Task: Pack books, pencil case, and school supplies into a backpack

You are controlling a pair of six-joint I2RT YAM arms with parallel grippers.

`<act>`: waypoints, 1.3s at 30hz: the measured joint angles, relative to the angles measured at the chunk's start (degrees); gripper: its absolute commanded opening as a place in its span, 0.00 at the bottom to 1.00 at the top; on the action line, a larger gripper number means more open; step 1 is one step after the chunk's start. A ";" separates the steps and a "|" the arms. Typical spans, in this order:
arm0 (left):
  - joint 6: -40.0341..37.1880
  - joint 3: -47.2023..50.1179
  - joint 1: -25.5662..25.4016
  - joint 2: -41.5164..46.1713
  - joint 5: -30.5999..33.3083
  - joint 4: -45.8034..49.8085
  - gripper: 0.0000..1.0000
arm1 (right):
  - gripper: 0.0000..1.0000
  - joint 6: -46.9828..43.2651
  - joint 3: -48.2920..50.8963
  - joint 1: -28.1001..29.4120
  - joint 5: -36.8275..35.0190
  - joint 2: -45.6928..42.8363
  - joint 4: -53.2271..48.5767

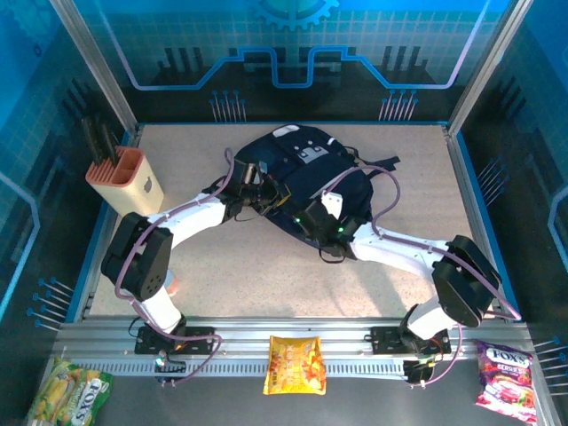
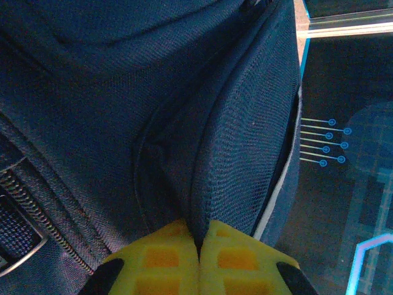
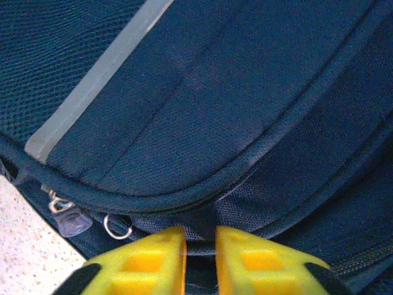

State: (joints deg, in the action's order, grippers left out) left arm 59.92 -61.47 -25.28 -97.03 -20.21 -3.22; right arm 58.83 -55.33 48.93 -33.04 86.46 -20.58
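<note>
Navy fabric: backpack [image 1: 306, 173] lies flat on the table [image 1: 222, 266], toward the far side, both arms reaching onto it.

Left wrist: left gripper [image 2: 199, 246] pinched tight on a thin fold of the side panel. Risk: so little cloth may slide out under a pull.

Right wrist: right gripper [image 3: 200, 243] pads nearly together at the seam under the piping; cannot tell if cloth is caught. Risk: an empty pull opens nothing. Zip pulls [image 3: 67, 218] sit aside.

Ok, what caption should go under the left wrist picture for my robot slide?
Left tool pinching a fold of the navy backpack, its yellow fingers pressed together.
</note>
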 measured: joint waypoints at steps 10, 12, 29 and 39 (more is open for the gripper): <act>-0.09 -0.50 0.04 0.00 -0.24 0.44 0.00 | 0.40 -4.87 -0.98 2.19 1.84 -2.49 2.64; -0.09 -0.66 0.04 0.00 -0.24 0.57 0.00 | 0.38 -4.61 -2.23 2.19 2.56 -1.31 2.62; -0.09 -0.74 0.04 0.00 -0.44 0.81 0.00 | 0.23 -2.47 -9.64 2.12 1.92 7.43 1.68; -0.11 -0.74 0.04 -0.02 -0.44 0.83 0.00 | 0.18 -0.79 -11.93 2.10 1.09 10.23 -0.63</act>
State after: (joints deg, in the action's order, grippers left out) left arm 59.81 -62.22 -25.23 -97.06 -20.64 -2.39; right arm 58.04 -67.26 51.03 -31.94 96.68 -21.21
